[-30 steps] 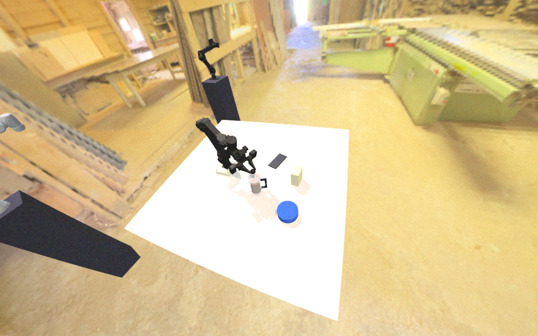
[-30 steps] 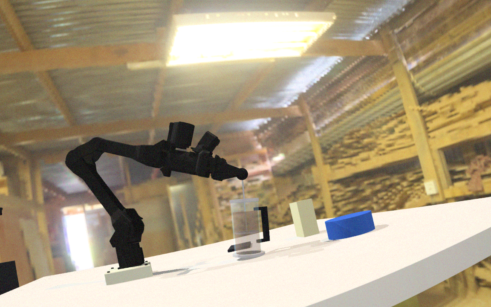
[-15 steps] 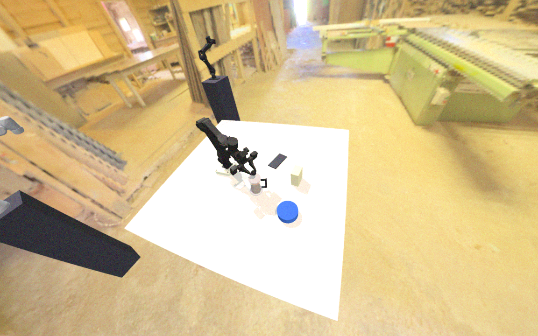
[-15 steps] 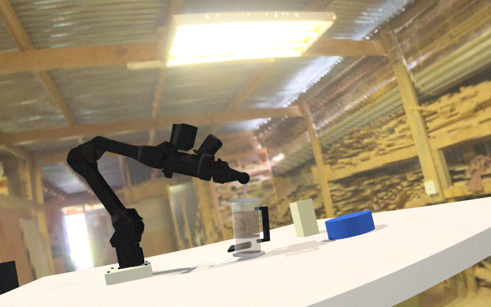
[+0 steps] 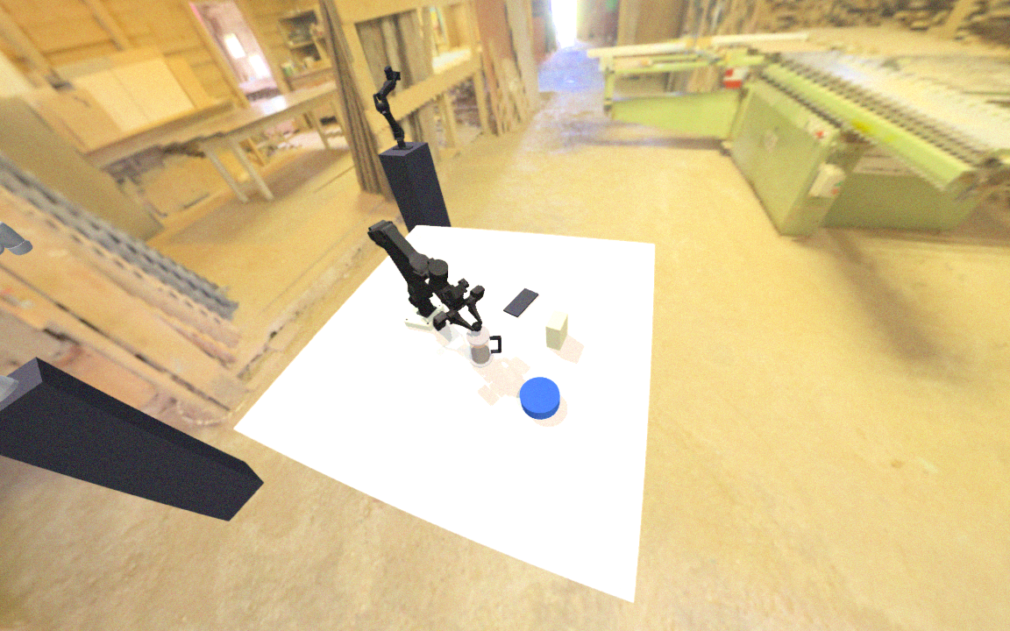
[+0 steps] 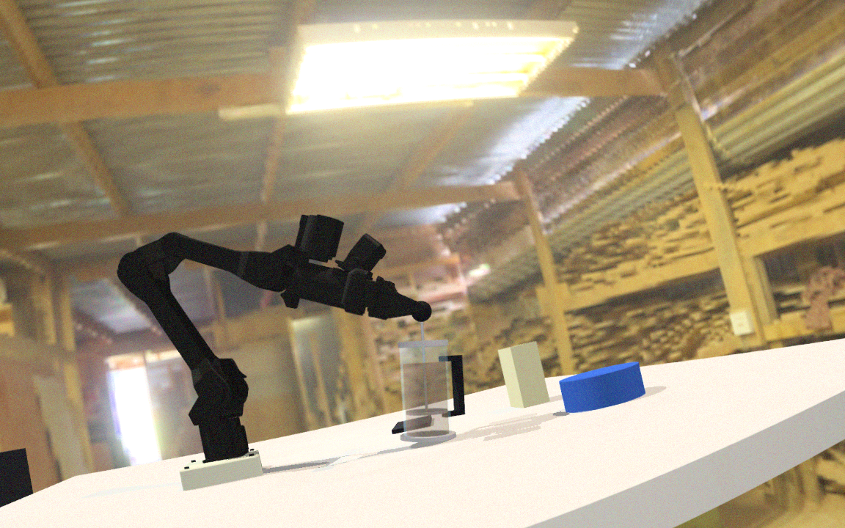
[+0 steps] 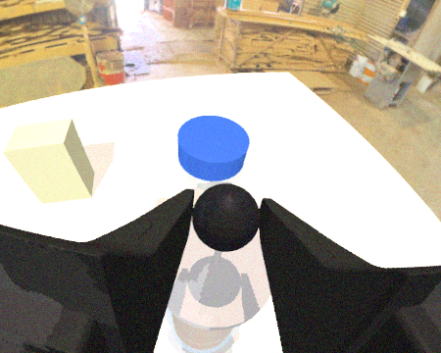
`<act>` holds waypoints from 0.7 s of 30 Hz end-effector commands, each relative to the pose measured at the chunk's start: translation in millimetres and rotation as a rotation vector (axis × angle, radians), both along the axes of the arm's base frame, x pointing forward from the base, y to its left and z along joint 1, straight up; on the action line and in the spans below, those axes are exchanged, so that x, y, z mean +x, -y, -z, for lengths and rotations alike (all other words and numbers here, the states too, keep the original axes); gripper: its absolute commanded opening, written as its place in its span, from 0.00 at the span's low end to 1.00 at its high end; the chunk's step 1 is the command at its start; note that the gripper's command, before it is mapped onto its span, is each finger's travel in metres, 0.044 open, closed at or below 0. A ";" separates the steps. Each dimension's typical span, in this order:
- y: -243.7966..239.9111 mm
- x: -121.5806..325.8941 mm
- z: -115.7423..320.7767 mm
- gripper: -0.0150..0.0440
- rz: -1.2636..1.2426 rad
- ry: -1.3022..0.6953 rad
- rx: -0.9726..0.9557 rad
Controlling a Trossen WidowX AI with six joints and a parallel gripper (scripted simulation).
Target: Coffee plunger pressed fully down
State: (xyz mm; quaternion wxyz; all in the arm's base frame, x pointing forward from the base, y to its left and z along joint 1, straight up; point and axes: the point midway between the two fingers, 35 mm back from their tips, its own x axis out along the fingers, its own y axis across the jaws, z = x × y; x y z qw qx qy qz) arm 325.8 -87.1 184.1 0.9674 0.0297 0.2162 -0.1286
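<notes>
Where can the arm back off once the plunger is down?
Crowded ahead: the blue disc, cream block and dark slab ring the press. The claw grips the plunger knob. Bare white table lies beyond the disc, toward the near edge.

A woodworking shop or timber shed: stacked boards fill the racks [image 6: 708, 262] along the wall, timber posts carry a corrugated metal roof [image 6: 169, 150], a long green sawing machine [image 5: 846, 141] stands on the dusty floor [image 5: 807, 431], and wooden workbenches [image 7: 293, 39] and leaning planks [image 5: 391, 70] crowd the background
</notes>
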 end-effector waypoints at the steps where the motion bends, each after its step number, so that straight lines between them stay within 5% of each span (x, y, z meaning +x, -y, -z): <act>1: -0.2 -1.0 17.4 0.47 0.001 -0.056 0.014; 21: 0.4 1.9 15.9 0.47 0.001 -0.056 0.014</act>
